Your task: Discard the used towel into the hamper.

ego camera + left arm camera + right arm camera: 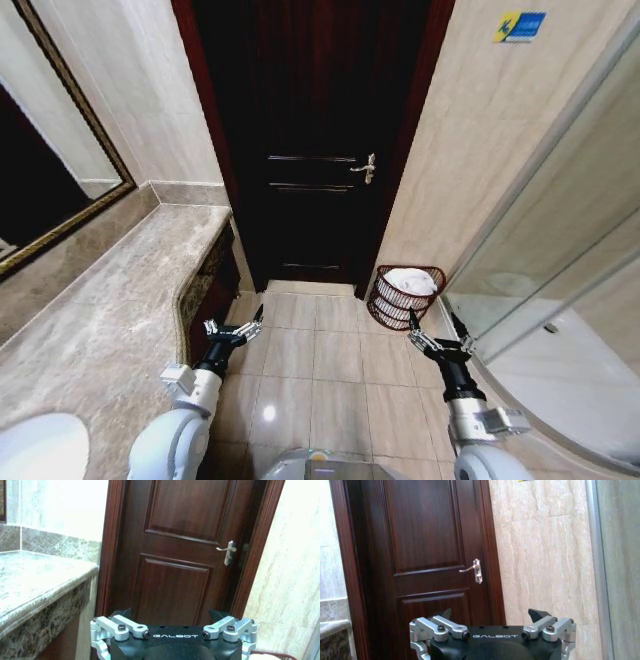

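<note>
The hamper (pixel 404 300), a small reddish-brown wire basket, stands on the tiled floor in the corner right of the dark door. A white towel (pixel 411 281) lies inside it, bunched at the top. My left gripper (pixel 238 328) hangs open and empty over the floor beside the counter's end, well left of the hamper. My right gripper (pixel 437 335) is open and empty too, just in front of the hamper on its near side. In the left wrist view the left gripper (pixel 170 613) faces the door and the hamper's rim (pixel 280 654) peeks in at the corner. In the right wrist view the right gripper (pixel 492 614) also faces the door.
A marble counter (pixel 110 310) with a white basin (pixel 40 450) runs along the left under a framed mirror (pixel 50 170). The closed dark wooden door (pixel 315 140) with a metal handle (pixel 366 168) is ahead. A glass shower enclosure (pixel 560 290) curves along the right.
</note>
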Motion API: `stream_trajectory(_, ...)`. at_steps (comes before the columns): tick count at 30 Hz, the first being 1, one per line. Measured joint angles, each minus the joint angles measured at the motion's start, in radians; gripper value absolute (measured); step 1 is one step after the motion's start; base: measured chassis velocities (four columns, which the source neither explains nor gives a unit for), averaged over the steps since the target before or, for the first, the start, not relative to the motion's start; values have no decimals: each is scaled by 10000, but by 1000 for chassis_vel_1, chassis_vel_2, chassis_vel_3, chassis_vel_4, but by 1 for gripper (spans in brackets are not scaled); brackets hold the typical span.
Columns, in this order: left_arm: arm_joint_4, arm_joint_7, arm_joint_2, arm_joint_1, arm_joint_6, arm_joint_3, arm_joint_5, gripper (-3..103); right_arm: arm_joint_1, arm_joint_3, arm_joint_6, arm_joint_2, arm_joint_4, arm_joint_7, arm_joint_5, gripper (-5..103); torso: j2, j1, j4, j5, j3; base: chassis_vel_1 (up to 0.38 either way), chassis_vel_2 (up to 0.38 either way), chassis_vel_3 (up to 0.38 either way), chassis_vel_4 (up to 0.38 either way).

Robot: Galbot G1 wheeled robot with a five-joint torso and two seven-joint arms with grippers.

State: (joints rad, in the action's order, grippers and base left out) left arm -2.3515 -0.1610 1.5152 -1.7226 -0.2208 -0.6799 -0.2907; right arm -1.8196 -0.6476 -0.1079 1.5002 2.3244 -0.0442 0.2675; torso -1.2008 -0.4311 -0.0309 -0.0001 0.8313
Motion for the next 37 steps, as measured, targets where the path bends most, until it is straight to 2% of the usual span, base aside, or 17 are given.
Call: stream_trajectory(37, 0, 0, 0, -1, 0, 0, 0, 100, -2, 0, 0, 0, 0, 0, 0, 100, -4, 5, 0, 1, -2, 1, -1, -1, 0)
